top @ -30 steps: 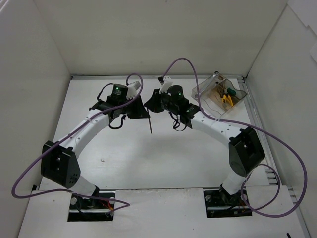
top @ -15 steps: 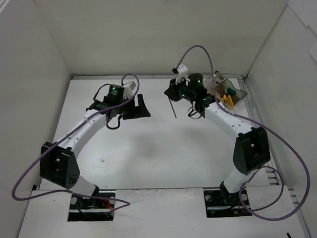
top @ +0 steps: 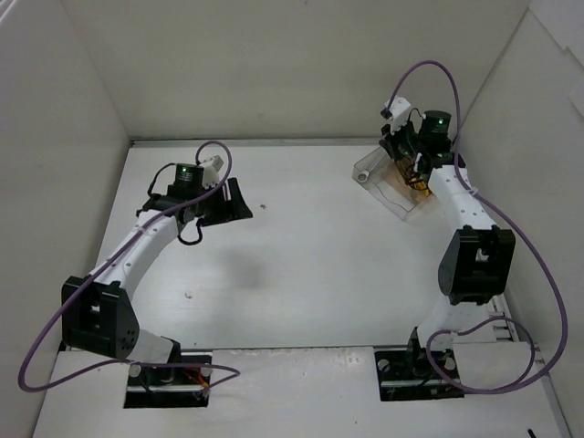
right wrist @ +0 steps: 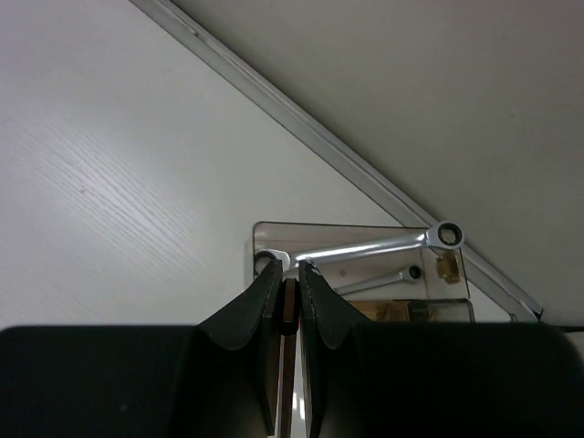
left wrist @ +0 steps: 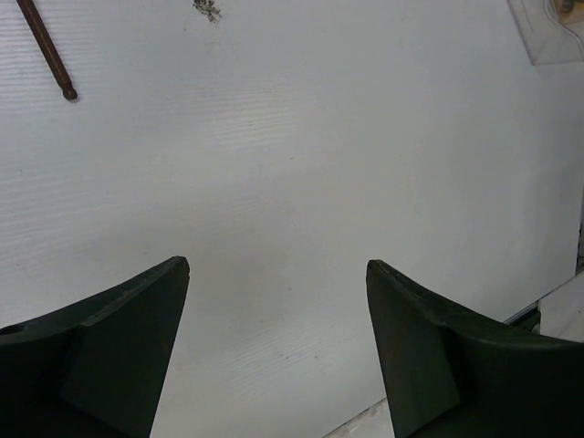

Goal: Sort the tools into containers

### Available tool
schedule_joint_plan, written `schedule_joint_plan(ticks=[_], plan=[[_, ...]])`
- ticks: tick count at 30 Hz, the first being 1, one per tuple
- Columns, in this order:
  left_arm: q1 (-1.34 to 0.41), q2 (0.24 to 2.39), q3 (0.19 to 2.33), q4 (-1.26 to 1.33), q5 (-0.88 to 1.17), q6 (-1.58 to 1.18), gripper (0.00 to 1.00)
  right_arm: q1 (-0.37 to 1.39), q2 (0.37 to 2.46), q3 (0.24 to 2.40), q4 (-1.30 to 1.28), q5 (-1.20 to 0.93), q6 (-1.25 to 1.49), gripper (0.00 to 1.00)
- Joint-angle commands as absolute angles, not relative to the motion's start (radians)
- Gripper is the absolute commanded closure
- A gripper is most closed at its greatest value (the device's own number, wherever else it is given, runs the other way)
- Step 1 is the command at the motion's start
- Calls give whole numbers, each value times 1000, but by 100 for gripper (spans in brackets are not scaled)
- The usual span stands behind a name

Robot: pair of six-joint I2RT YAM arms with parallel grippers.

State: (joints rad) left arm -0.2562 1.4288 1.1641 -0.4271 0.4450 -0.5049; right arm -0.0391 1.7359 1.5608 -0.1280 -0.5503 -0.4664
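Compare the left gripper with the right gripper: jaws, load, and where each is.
The left gripper has its jaws wide apart; right gripper has them nearly together. The left gripper holds nothing; right gripper pinches a thin dark tool. The left gripper is over the table; right gripper is over the clear box. Both are black.

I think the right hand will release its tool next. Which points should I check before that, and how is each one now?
1. Right hand shut on thin dark tool: ok.
2. Right hand above the box: ok.
3. Tool clear of the box wall: cannot tell; the fingertips sit at its corner.
4. Left hand open, empty, away from the box: ok.
5. All tools off the table: not ok; a dark rod lies there.
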Motion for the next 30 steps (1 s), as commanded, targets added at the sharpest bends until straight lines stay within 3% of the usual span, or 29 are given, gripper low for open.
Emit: schedule_joint_plan(ticks=[1, 12, 30], plan=[[-244, 1388, 1175, -411, 428, -472, 26, -96, 1782, 1630, -114, -591, -558, 100], [-244, 1449, 1232, -443, 413, -502, 26, -192, 1937, 1674, -152, -655, -658, 100], [-244, 1482, 1232, -468, 393, -495, 26, -198, 1968, 1589, -156, -634, -775, 98]])
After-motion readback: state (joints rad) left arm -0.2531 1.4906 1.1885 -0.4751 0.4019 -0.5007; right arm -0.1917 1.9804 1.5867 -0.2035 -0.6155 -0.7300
